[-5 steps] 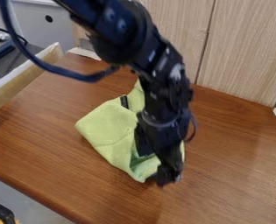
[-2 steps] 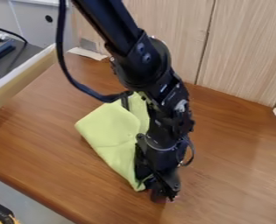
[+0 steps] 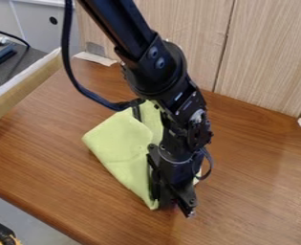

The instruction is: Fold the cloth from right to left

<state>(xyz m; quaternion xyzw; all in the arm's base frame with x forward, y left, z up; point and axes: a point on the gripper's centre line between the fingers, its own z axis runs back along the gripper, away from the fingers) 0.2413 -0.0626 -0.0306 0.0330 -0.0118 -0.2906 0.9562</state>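
- One lime-green fabric cloth (image 3: 117, 146) lay on the brown wooden desk (image 3: 261, 196), partly behind the black two-finger tool (image 3: 173, 206).
- The tool had shifted nearer; its grip, I couldn't tell.
- The cloth's near corner had straightened, so the fold probably remained unfinished.

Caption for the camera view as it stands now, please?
Black robot gripper over the near edge of a light green cloth on a brown wooden table.
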